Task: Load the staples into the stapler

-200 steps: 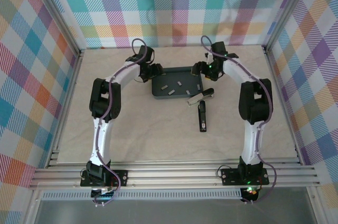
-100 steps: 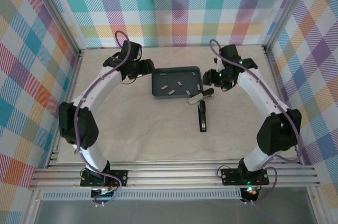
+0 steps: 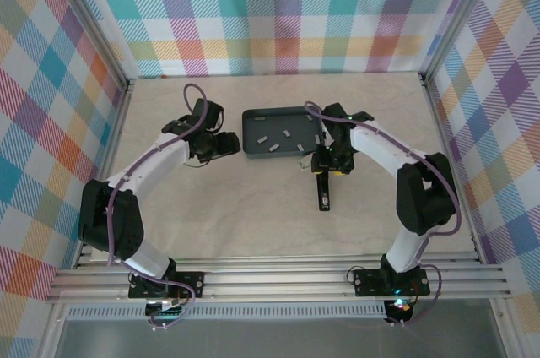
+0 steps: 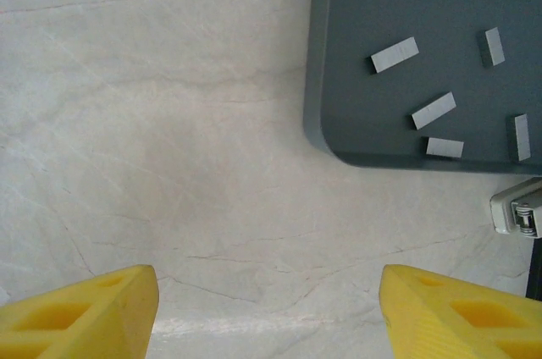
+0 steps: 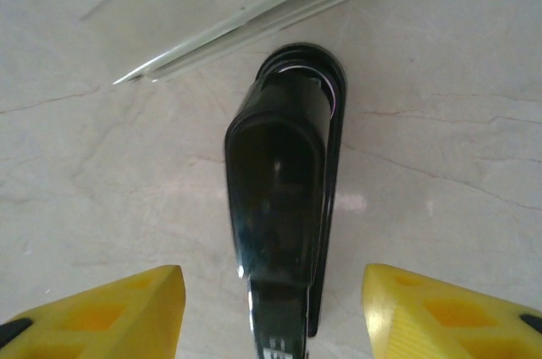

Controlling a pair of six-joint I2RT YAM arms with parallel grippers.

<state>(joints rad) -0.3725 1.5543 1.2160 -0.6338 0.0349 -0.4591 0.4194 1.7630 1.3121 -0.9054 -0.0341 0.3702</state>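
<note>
Straddling one stapler (image 5: pixel 279 181), spread right end effector (image 5: pixel 273 312); left end effector (image 4: pixel 269 308) spread near several staples (image 4: pixel 434 110), one tray (image 4: pixel 339 37).

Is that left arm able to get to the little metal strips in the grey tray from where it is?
Probably yes. The left tool is open beside the tray, with bare table between them, and the staples lie loose and uncovered just over its low rim.
</note>
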